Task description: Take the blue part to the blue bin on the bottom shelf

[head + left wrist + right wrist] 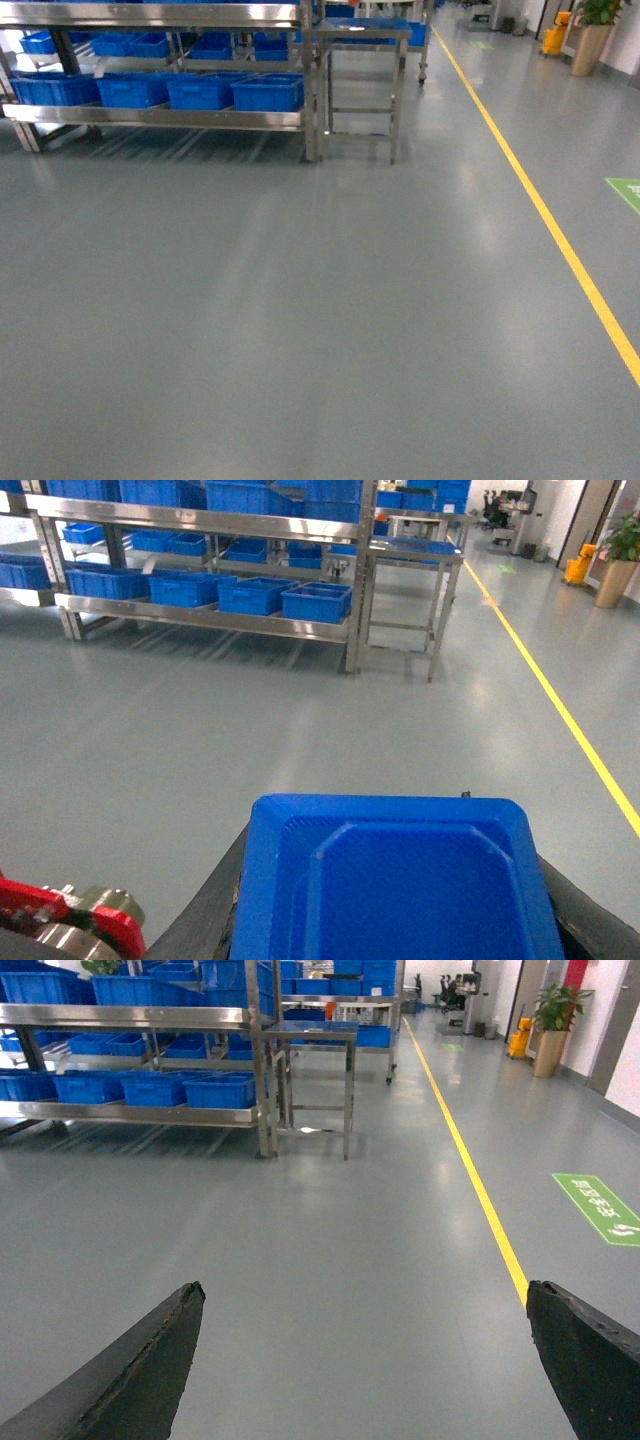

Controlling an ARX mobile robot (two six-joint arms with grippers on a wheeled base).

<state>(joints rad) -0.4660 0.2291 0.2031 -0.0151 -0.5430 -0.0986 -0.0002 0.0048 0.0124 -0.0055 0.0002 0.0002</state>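
- Nearest, left wrist view: the blue part [400,880] fills the lower frame, sitting between the dark fingers [205,910] of the left gripper [395,925], which appears clamped on its two sides. Keep that grip firm during travel.
- Beside it, lower left: a red-and-metal fitting [60,920]; purpose unclear.
- Right gripper [365,1360]: jaws spread wide, nothing between them. Best kept tucked and out of the way.
- Middle ground: bare grey floor [300,300], with a yellow line [560,245] running along the right. Judged step: drive the base forward and to the left, staying inside the line.
- Far: the bottom shelf [150,117] of the steel rack, well apart from the robot, with a row of blue bins [267,93]. Which bin is the target cannot be told.
- Far right of the rack: a steel table [360,35], to be avoided.
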